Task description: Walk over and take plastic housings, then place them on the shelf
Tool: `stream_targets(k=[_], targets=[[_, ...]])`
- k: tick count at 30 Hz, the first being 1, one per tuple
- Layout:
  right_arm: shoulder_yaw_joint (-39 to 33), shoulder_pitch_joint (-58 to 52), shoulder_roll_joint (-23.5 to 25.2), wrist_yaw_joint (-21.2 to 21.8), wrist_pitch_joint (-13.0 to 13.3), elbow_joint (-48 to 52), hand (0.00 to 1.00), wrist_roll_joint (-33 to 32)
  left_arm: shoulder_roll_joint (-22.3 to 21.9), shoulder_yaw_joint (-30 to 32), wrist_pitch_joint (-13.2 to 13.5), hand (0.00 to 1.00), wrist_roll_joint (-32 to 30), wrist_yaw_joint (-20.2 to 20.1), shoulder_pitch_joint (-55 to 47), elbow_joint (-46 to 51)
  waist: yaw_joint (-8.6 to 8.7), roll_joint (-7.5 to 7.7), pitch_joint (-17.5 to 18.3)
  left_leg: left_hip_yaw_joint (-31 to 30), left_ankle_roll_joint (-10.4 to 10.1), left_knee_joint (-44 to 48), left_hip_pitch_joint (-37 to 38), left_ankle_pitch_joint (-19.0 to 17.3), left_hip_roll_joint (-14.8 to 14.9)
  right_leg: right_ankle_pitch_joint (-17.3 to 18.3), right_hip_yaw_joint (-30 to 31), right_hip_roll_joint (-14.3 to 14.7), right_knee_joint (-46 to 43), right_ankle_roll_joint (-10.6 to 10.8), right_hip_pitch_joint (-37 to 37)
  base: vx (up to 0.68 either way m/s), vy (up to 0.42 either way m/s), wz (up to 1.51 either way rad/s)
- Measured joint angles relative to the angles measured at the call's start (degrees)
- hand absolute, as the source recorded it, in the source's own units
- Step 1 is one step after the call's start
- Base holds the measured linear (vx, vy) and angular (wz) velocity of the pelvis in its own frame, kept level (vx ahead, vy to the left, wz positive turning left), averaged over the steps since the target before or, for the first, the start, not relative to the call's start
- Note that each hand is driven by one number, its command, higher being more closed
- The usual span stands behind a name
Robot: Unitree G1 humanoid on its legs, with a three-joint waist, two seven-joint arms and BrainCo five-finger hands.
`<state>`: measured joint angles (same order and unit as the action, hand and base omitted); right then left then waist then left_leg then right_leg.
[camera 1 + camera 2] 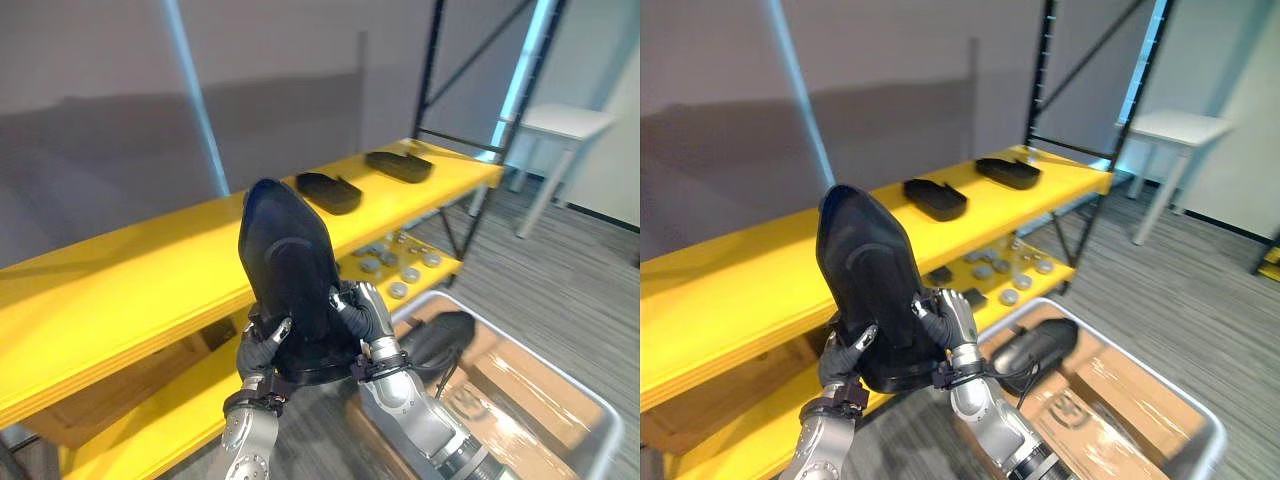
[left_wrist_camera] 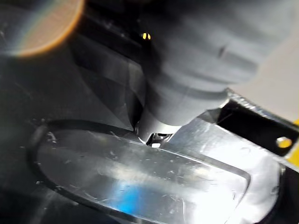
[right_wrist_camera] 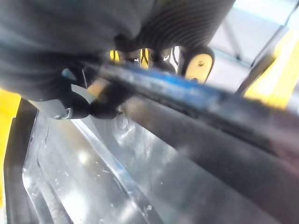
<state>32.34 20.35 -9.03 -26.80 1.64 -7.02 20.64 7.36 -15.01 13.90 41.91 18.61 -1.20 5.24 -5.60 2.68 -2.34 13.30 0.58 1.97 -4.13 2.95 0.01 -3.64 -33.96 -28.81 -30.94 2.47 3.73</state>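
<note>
A long black plastic housing (image 1: 288, 270) stands nearly upright in front of the yellow shelf (image 1: 120, 270), held at its lower end by both hands. My left hand (image 1: 262, 350) curls round its left edge and my right hand (image 1: 364, 315) clasps its right edge. Two more black housings (image 1: 329, 192) (image 1: 399, 165) lie flat on the shelf's top board toward the right. Another black housing (image 1: 440, 338) rests in the grey bin (image 1: 590, 400) at the lower right. The wrist views sit very close against the held housing's glossy surface (image 2: 140, 172).
The shelf's lower board (image 1: 420, 262) carries several small grey round parts (image 1: 398, 290). A black upright post (image 1: 430, 70) frames the shelf's right end. A white table (image 1: 560, 125) stands beyond it on grey carpet. Cardboard (image 1: 520, 385) lines the bin.
</note>
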Motion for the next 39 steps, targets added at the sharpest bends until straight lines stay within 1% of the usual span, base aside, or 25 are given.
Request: stream_targets(k=[1,2,3,5,6,8,10,11,12,13,14,15,16,18,20,21,22,23,26,27,29,31,33,35,39], targets=[[-0.12,0.28,0.72,0.03,0.97,-0.9,1.0,-0.52,0.16,0.73,0.01,1.0,-1.83,0.1,-0.01,0.44,0.21,-0.04,-0.15,-3.75,0.81,0.12,1.14,-0.89,-0.44,-4.27,6.48,0.11,-6.76,-1.57,-2.17,0.2,0.097,1.53],[-0.17,0.75,1.46,0.23,1.84,-1.56,1.0,-1.37,0.35,1.31,0.21,1.0,-4.14,0.12,-0.05,1.23,0.56,-0.36,-0.4,-8.25,1.68,0.35,1.48,-1.71,-0.06,2.43,13.15,3.39,-14.8,1.23,-5.81,0.25,0.032,1.96],[-0.25,1.01,1.66,0.36,2.07,-1.7,1.0,-2.31,0.31,1.59,0.29,1.0,-5.78,0.3,-0.05,1.75,0.75,-0.49,-0.65,-12.31,1.81,0.32,2.06,-1.78,-0.02,8.76,15.93,6.96,-19.32,0.98,-8.42,0.17,-0.034,1.72],[-0.28,1.5,1.89,0.75,2.68,-2.51,1.0,-3.29,0.33,1.97,0.3,1.0,-7.59,0.63,-0.07,2.01,0.63,-0.41,-1.5,-15.21,1.8,0.27,3.79,-1.87,-0.3,11.95,15.71,9.05,-18.85,1.62,-9.23,0.12,-0.042,1.24],[-0.28,1.82,2.49,1.1,3.09,-3.39,0.0,-4.4,0.56,2.37,0.31,1.0,-8.98,0.92,-0.08,2.18,0.47,-0.44,-1.61,-17.78,1.45,0.35,4.73,-1.95,-0.59,13.45,15.55,10.4,-15.36,1.34,-10.37,0.15,-0.089,1.3],[-0.52,1.69,2.67,1.43,3.81,-3.4,0.0,-4.53,1.17,2.65,0.41,1.0,-11.93,1.11,0.11,3.39,0.83,-0.45,-1.7,-21.76,1.1,0.42,4.83,-2.19,-0.89,13.89,18.11,13.4,-5.6,1.51,-12.53,0.13,-0.142,1.29],[-1.41,1.29,2.72,2.31,4.28,-3.2,0.0,-4.59,1.97,2.45,0.55,1.0,-14.53,1.31,0.99,3.55,2.08,-0.4,-1.9,-26.94,0.1,1.19,3.82,-2.84,-1.96,13.64,30.36,18.3,8.69,1.94,-14.57,0.11,-0.224,1.25],[-2.06,0.79,2.73,2.52,4.35,-2.85,0.0,-4.6,1.99,2.14,0.54,1.0,-15.44,1.32,1.37,3.55,2.1,-0.31,-2.18,-27.7,-0.19,1.56,3.78,-3.04,-2.34,13.46,32.77,18.85,11.16,2.21,-14.53,0.12,-0.24,1.21],[-3.22,-0.45,2.89,3.22,4.93,-2.34,0.0,-4.89,2.2,1.65,0.53,1.0,-17.75,1.33,1.96,3.54,2.43,0.46,-2.63,-28.2,-1.06,2.42,3.78,-3.62,-3.62,11.03,35.83,18.79,15.32,3.0,-13.72,0.13,-0.25,0.99],[-3.28,-0.93,3.08,3.69,5.1,-2.28,0.0,-6.17,2.72,1.71,0.51,1.0,-19.02,1.33,2.13,3.6,2.82,1.56,-2.61,-28.41,-1.76,2.59,3.88,-4.14,-4.92,8.52,35.52,17.75,16.47,1.93,-13.18,0.14,-0.263,0.9],[-3.35,-1.09,3.29,3.93,5.12,-2.26,0.0,-6.97,3.23,1.8,0.5,1.0,-19.77,1.31,2.51,3.59,2.8,2.6,-2.78,-28.78,-2.44,2.54,4.16,-4.8,-6.06,6.07,35.67,16.92,17.49,2.16,-12.73,0.14,-0.295,0.57],[-3.97,-1.95,3.09,4.56,5.15,-2.24,0.0,-7.14,2.56,1.52,0.2,1.0,-20.58,1.29,2.7,3.01,3.01,1.38,-3.11,-29.45,-3.45,2.87,4.31,-5.59,-5.25,4.79,34.64,17.21,17.85,4.31,-11.99,0.13,-0.266,0.3],[-4.82,-3.23,3.14,5.12,5.2,-1.65,0.0,-8.46,2.22,1.4,-0.24,1.0,-21.9,1.3,2.75,3.03,2.86,-0.06,-2.69,-29.12,-4.03,3.07,3.4,-5.99,-2.98,3.8,33.65,19.12,20.97,2.96,-11.23,0.13,-0.23,0.16],[-7.37,-6.42,3.12,6.06,5.2,1.47,0.0,-9.13,2.31,0.03,-1.42,1.0,-23.55,1.17,4.94,2.46,3.56,-0.36,-2.48,-29.76,-5.41,2.8,2.56,-6.74,0.4,1.03,31.42,22.22,26.48,1.7,-9.08,0.16,-0.186,0.13],[-11.12,-10.01,2.89,7.2,5.21,5.17,0.0,-9.99,1.88,-2.0,-2.22,1.0,-24.41,0.95,8.68,-0.17,5.54,-0.26,-2.49,-30.19,-6.48,2.76,1.83,-6.72,1.92,0.18,28.72,23.26,28.77,0.84,-7.68,0.16,-0.175,0.45],[-12.73,-11.24,2.38,7.51,5.2,6.46,0.0,-10.57,1.4,-2.83,-2.75,1.0,-24.99,0.57,11.26,-1.91,6.63,-0.27,-2.51,-28.12,-7.1,2.81,1.04,-6.31,2.52,0.11,27.62,23.29,28.87,0.76,-7.67,0.07,-0.084,0.44],[-14.61,-11.96,1.73,7.88,5.18,7.47,0.0,-11.18,0.64,-3.51,-3.74,1.0,-25.3,0.15,14.7,-4.5,7.69,-0.25,-2.55,-22.74,-6.91,2.76,0.34,-5.6,3.55,0.1,26.93,23.34,28.86,0.75,-7.89,0.08,-0.071,0.1],[-16.15,-12.49,1.32,8.4,5.11,8.77,0.0,-11.19,-0.25,-3.56,-4.13,1.0,-25.28,-0.12,17.38,-6.87,7.87,-0.24,-2.61,-19.08,-6.65,2.29,0.88,-5.32,4.08,0.1,27.92,23.42,28.88,0.75,-8.05,0.08,-0.04,-0.32],[-19.01,-14.47,0.06,10.14,5.11,15.02,0.0,-11.36,-0.64,-2.8,-4.53,1.0,-25.22,-0.09,22.95,-10.45,8.85,-0.22,-2.65,-14.78,-6.41,0.17,2.06,-5.38,4.13,-0.05,31.42,23.56,29.05,0.96,-9.18,0.05,0.034,-0.58],[-19.69,-14.68,0.34,10.92,5.39,18.07,0.0,-14.12,-0.94,0.2,-4.47,1.0,-24.65,0.52,25.73,-12.76,9.76,-0.29,-2.69,-13.24,-6.31,-0.69,1.93,-5.44,4.17,-0.38,32.69,23.68,29.08,1.11,-10.42,0.03,0.045,-0.56],[-20.83,-15.33,1.1,10.96,5.67,21.39,0.0,-15.8,-1.42,5.21,-4.45,1.0,-22.46,3.09,28.8,-15.69,10.91,-0.31,-2.73,-11.55,-6.36,-1.33,1.85,-5.39,4.34,-0.9,34.17,23.94,29.5,1.18,-11.35,0.02,0.034,-0.49],[-25.55,-15.94,2.07,9.72,6.61,25.14,0.0,-15.87,-0.17,13.3,-4.45,1.0,-19.14,8.34,32.89,-20.48,13.22,-0.36,-2.81,-8.79,-6.36,-1.79,2.16,-5.27,4.66,-1.56,36.53,24.56,30.27,1.14,-12.23,0.06,0.041,-0.54],[-30.27,-16.01,2.3,7.52,6.77,26.71,0.0,-15.87,0.72,16.01,-4.43,1.0,-18.04,11.2,34.46,-22.22,14.0,-0.39,-2.83,-6.24,-6.35,-1.89,2.27,-5.22,4.99,-1.84,38.17,25.07,30.63,1.26,-12.96,0.1,0.039,-0.42],[-33.06,-16.0,2.55,5.2,7.63,26.95,0.0,-15.88,0.71,16.08,-4.43,1.0,-17.43,13.29,35.29,-22.28,14.31,-0.43,-2.86,-3.82,-6.35,-1.91,2.32,-5.2,5.26,-1.96,39.17,25.4,30.67,1.38,-13.72,0.1,0.029,-0.37],[-34.45,-16.23,2.83,3.06,7.94,27.98,0.0,-15.87,-0.62,16.51,-4.5,1.0,-17.4,15.54,37.6,-22.83,15.62,-1.55,-3.57,-1.0,-6.33,-3.26,3.81,-5.19,5.33,-2.3,41.07,25.84,30.76,1.57,-14.06,0.08,0.032,-0.31]])
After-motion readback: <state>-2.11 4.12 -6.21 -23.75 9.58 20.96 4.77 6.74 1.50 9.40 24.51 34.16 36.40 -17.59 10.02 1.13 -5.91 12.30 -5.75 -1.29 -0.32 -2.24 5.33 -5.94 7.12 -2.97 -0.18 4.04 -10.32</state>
